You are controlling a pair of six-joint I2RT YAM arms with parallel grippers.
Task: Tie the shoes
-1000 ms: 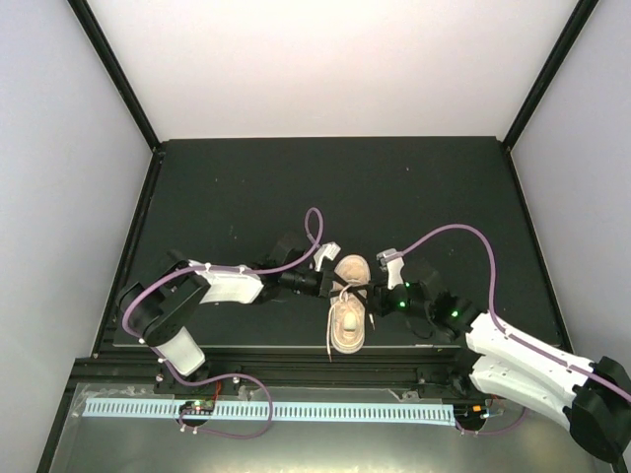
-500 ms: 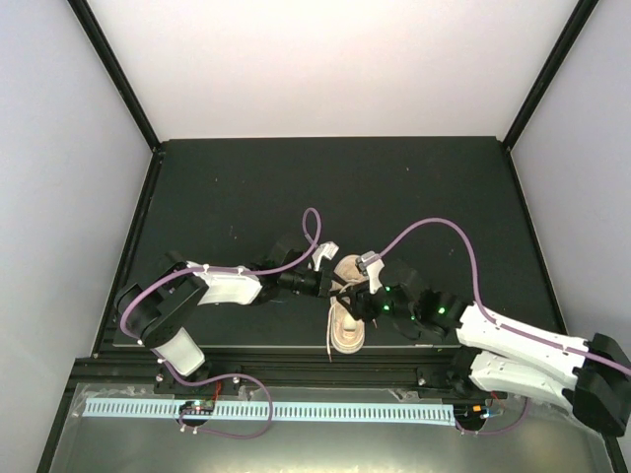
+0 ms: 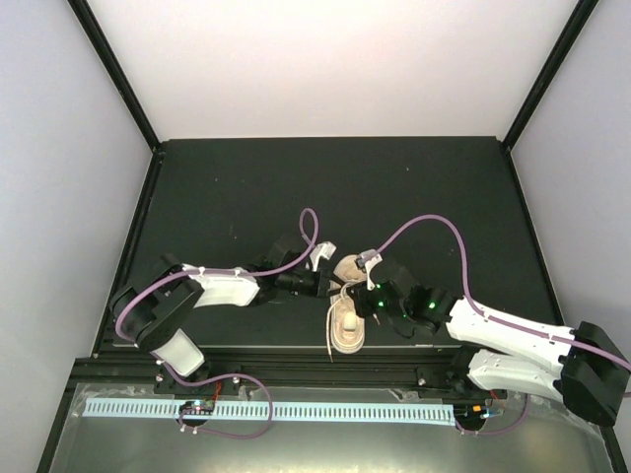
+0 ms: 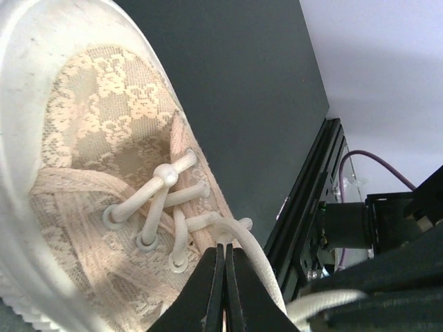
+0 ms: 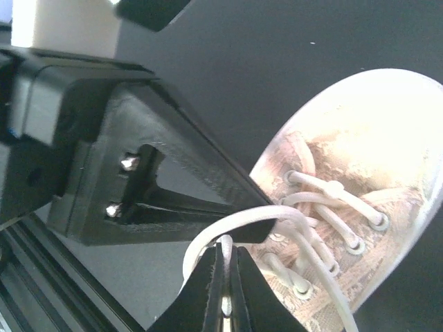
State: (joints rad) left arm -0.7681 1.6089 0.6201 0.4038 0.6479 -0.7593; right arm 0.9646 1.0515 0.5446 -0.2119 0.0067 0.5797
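1. The beige, lace-patterned sneaker (image 3: 347, 325) sits on the black table (image 3: 246, 187), close to the middle of its near edge and between the two arms.
2. The left gripper (image 4: 223, 250) is pressed shut over the laced part of the shoe, with the cream lace (image 5: 239, 216) pinched at its tips.
3. The right gripper (image 5: 223, 247) is clamped on a loop of that lace, just beside the left fingertips.
4. Both grippers meet above the sneaker's eyelets.

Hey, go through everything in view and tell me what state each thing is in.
shoe, upright on its sole, untied
lace, threaded through the eyelets, no bow
left tool, shut on the lace
right tool, shut on the lace
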